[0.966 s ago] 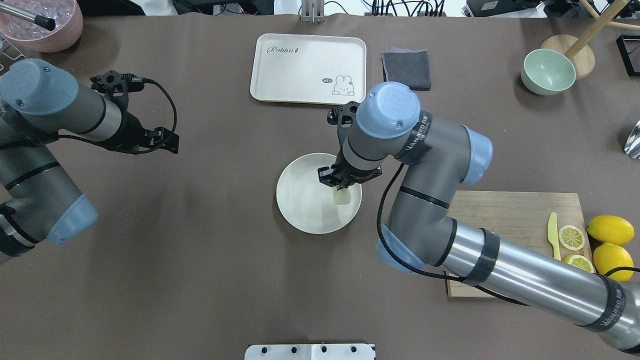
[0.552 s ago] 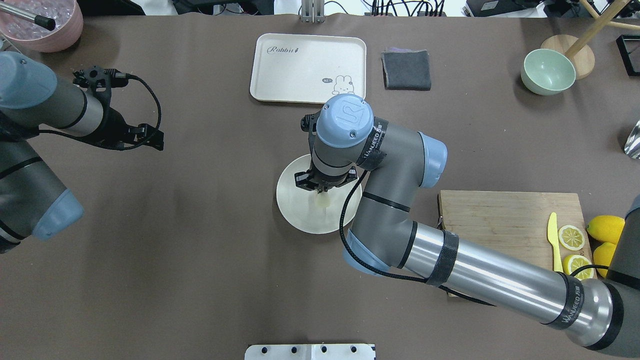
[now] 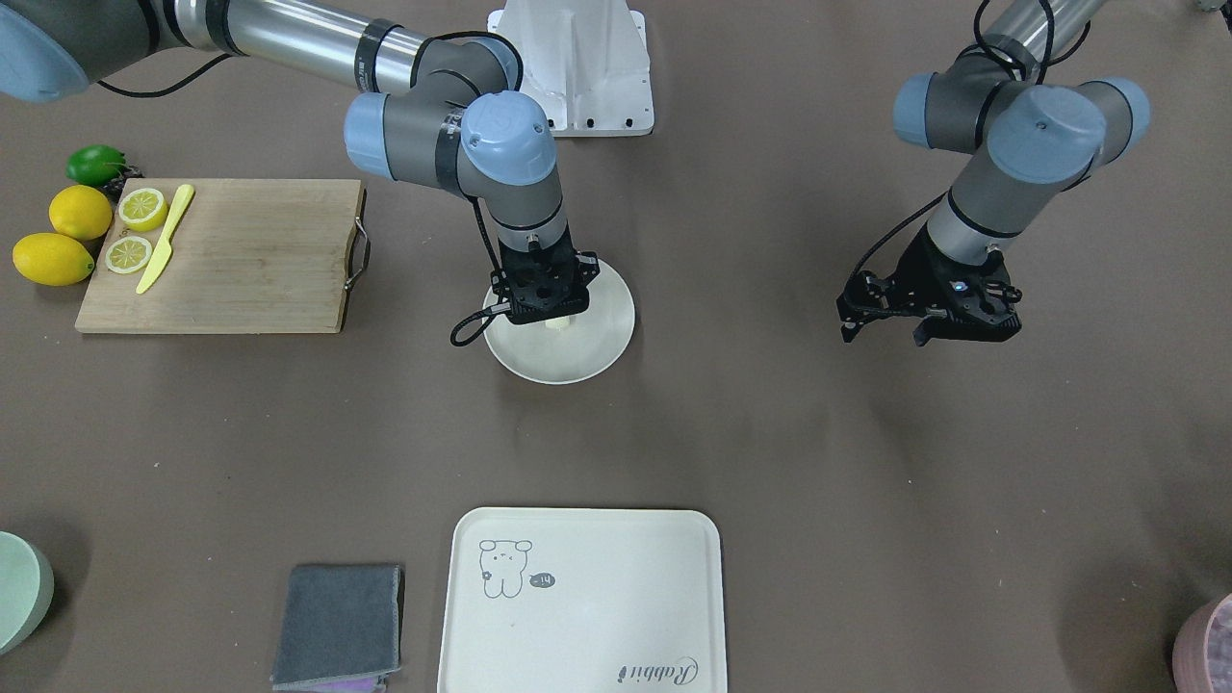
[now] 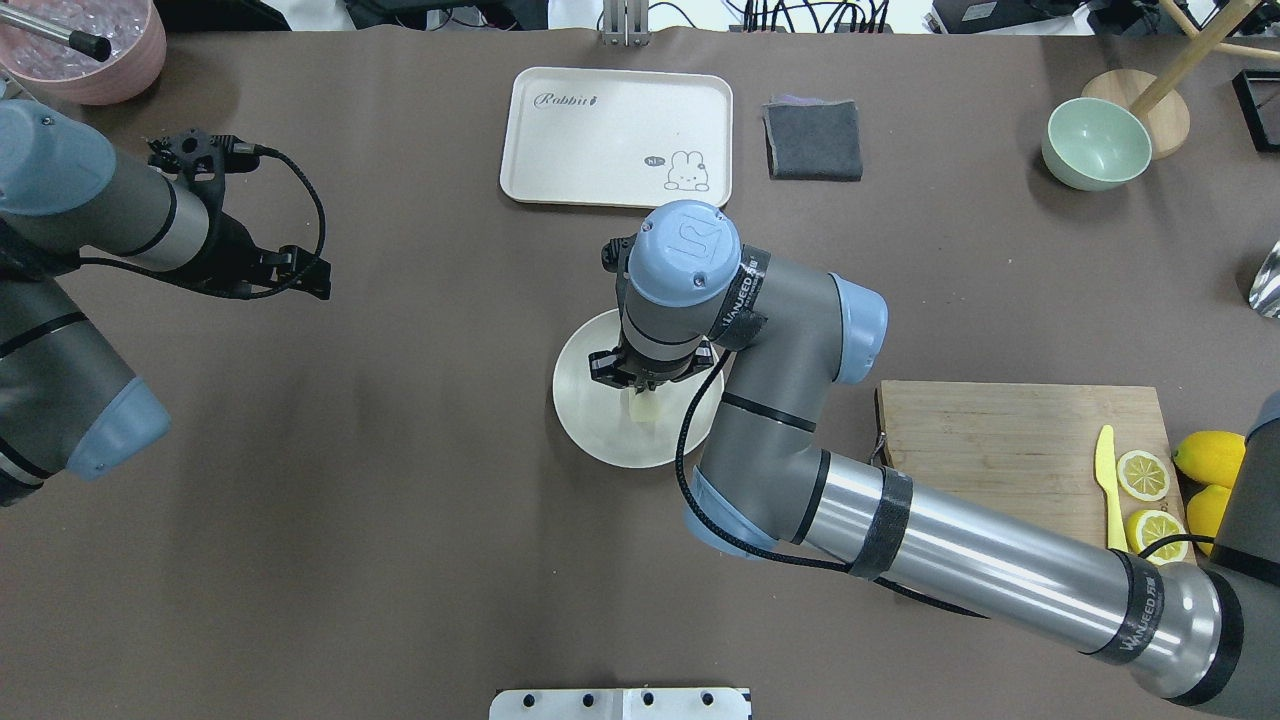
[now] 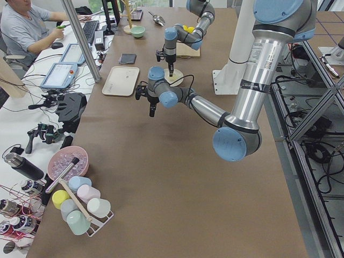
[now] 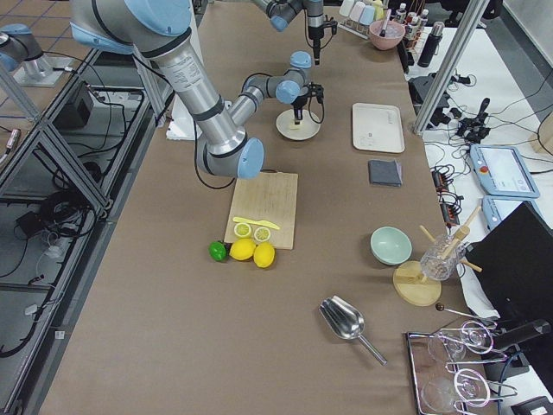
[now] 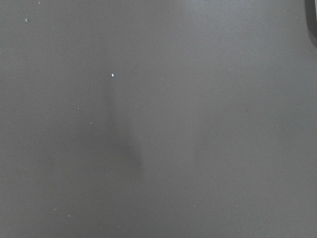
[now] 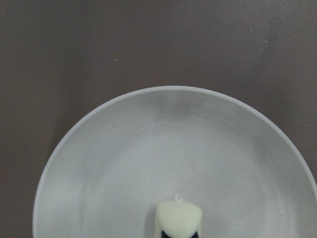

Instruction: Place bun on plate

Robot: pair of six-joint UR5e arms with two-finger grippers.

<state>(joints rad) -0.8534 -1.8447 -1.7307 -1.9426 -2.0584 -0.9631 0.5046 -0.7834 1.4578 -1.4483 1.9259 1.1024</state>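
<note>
The bun (image 4: 643, 407) is a small pale cream lump held just over the middle of the round off-white plate (image 4: 590, 425). My right gripper (image 4: 645, 388) points straight down, shut on it. In the right wrist view the bun (image 8: 178, 218) sits at the bottom edge with a dark finger under it, and the plate (image 8: 148, 148) fills the frame below. From the front the bun (image 3: 558, 325) peeks out under the right gripper (image 3: 546, 310), above the plate (image 3: 602, 337). My left gripper (image 4: 305, 280) hovers open and holds nothing over bare table far to the left, also seen as left gripper (image 3: 885, 332).
A cream tray (image 4: 617, 135) with a rabbit drawing lies behind the plate, with a grey cloth (image 4: 813, 140) and a green bowl (image 4: 1096, 143) further right. A wooden cutting board (image 4: 1000, 440) with a yellow knife, lemon slices and lemons (image 4: 1220, 458) lies at the right. A pink bowl (image 4: 90, 60) stands far left.
My right arm has carried the bun leftward from the plate's right part to above its middle. The left arm has drawn back to the left and then held still.
</note>
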